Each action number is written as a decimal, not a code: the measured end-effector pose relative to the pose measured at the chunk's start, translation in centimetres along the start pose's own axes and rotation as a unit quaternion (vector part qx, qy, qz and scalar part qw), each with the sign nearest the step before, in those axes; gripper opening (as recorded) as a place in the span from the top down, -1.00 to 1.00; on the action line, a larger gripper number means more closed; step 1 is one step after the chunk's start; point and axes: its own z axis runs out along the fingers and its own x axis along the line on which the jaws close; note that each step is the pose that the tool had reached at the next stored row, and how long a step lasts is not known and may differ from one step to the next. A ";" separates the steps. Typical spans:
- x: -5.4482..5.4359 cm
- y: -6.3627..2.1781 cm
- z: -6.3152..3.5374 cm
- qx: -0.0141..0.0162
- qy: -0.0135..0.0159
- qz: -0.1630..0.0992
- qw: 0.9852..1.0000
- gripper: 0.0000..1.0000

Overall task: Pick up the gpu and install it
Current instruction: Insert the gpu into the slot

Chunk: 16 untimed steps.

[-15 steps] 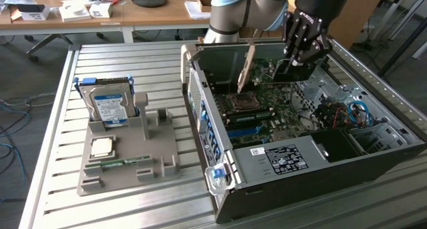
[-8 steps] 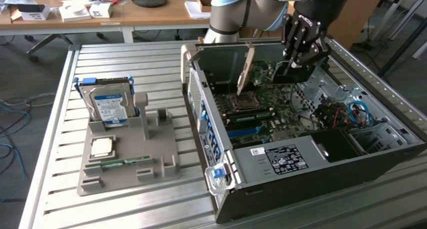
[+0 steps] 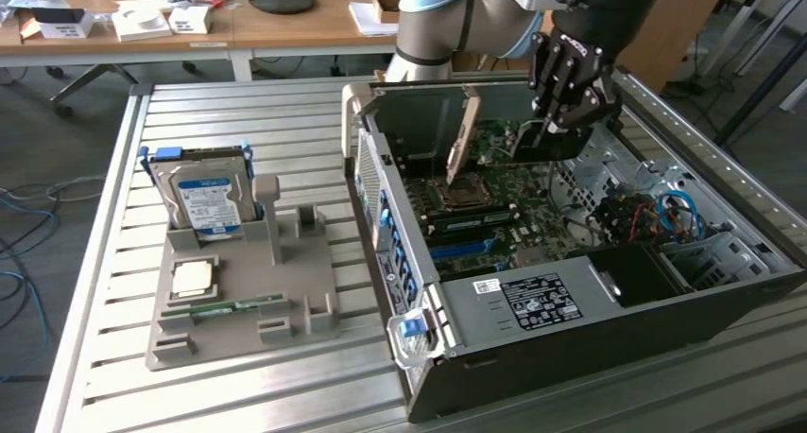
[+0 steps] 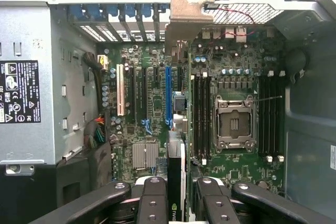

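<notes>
Gripping the gpu (image 4: pixel 175 179) edge-on, the claw (image 4: pixel 178 198) hangs inside the open computer case (image 3: pixel 568 301), which stands on the slatted worktop (image 3: pixel 151 168). Its black fingers (image 4: pixel 152 198) are roughly a third apart and pressed against the card's two flat faces, with a green logo showing on the card between them. The card sits over the motherboard (image 4: pixel 152 129), just beside the long blue slot (image 4: pixel 168 93). Its lower edge has not met any slot. A hard drive (image 3: pixel 208 201) stands in the grey tray (image 3: pixel 240 310), well apart at the exterior view's left.

The card looks light and stiff, a thin board that should not sag in the grip. It is probably also fragile, since its faces carry small parts and its contact edge would suffer from a knock or a twist. The flat faces near the upper edge appear to be the sound place to hold it, clear of the contacts and of the metal bracket end. A smooth board could slide between hard pads, so a square, even clamp would seem to matter more than force.
</notes>
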 end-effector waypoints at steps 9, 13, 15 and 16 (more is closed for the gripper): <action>0.0 0.13 0.66 0.000 0.000 -0.006 1.000 0.47; 0.0 0.20 0.93 0.001 0.000 -0.009 1.000 0.47; 0.0 0.22 1.07 0.001 0.000 -0.011 1.000 0.47; 0.0 0.23 1.13 0.002 0.000 -0.012 1.000 0.47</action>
